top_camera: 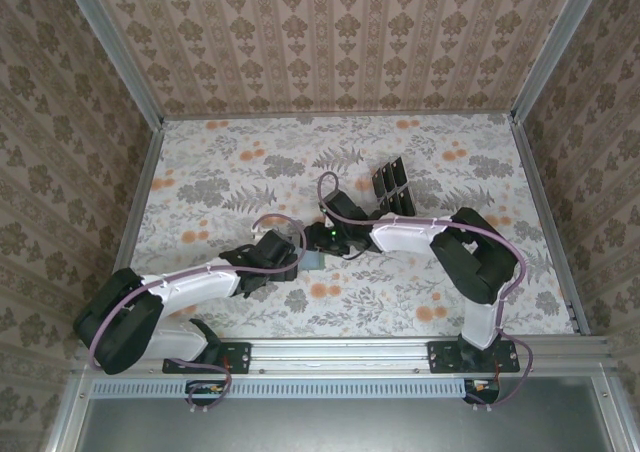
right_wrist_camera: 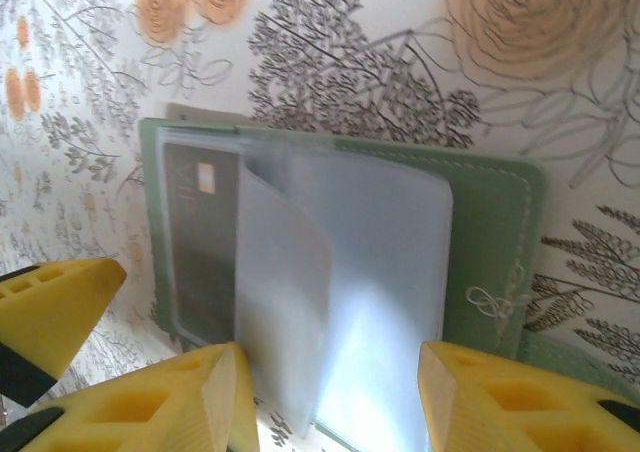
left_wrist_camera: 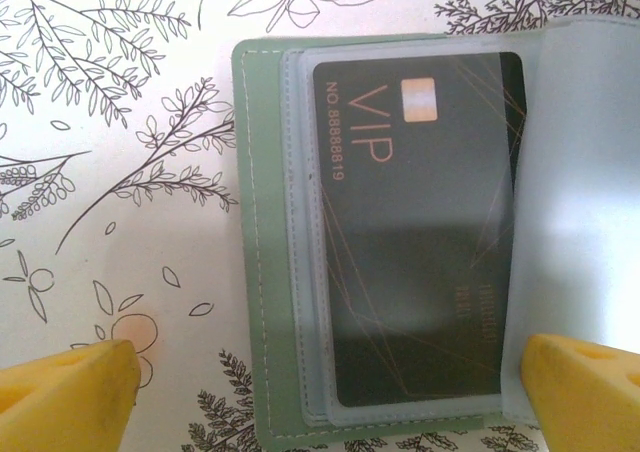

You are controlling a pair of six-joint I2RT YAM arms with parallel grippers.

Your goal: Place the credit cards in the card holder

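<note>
Flowered cloth (left_wrist_camera: 100, 222) bore the open card holder (left_wrist_camera: 262, 272), a credit card (left_wrist_camera: 420, 232) inside. Left gripper (left_wrist_camera: 325, 384) gaped empty; right gripper (right_wrist_camera: 328, 372) half-open, empty too

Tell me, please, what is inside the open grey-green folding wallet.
A glossy black rectangular card marked VIP sits in a clear plastic sleeve of the grey-green folding wallet. Whatever lies beneath it, or under the raised sleeves, is covered.
</note>
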